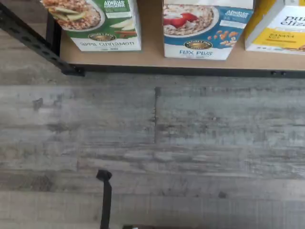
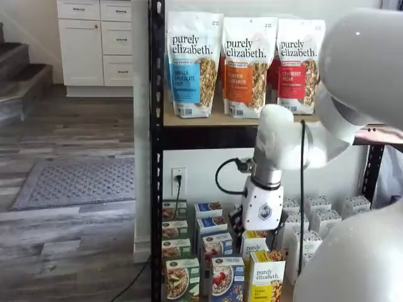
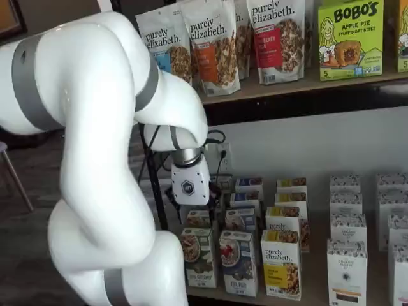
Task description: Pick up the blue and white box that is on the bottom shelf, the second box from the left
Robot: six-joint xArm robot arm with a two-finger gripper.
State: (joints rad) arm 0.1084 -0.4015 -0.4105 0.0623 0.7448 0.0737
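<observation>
The blue and white box (image 1: 202, 28), with a cereal bowl and red berries on it, stands at the front edge of the bottom shelf (image 1: 152, 61), between a green-and-white carton (image 1: 102, 24) and a yellow-and-white carton (image 1: 281, 28). It shows in both shelf views (image 2: 227, 280) (image 3: 239, 261), at the front of its row. My gripper (image 3: 183, 207) hangs above the rows of cartons, higher than the box and slightly to its left. It also shows in a shelf view (image 2: 239, 224). Its dark fingers are open and hold no box.
Several more rows of small cartons (image 3: 347, 255) fill the bottom shelf to the right. Tall granola bags (image 2: 242, 63) stand on the board above. The black steel post (image 2: 156, 157) frames the rack's left side. Grey plank floor (image 1: 152, 143) lies in front, with a thin black bar (image 1: 105, 200) over it.
</observation>
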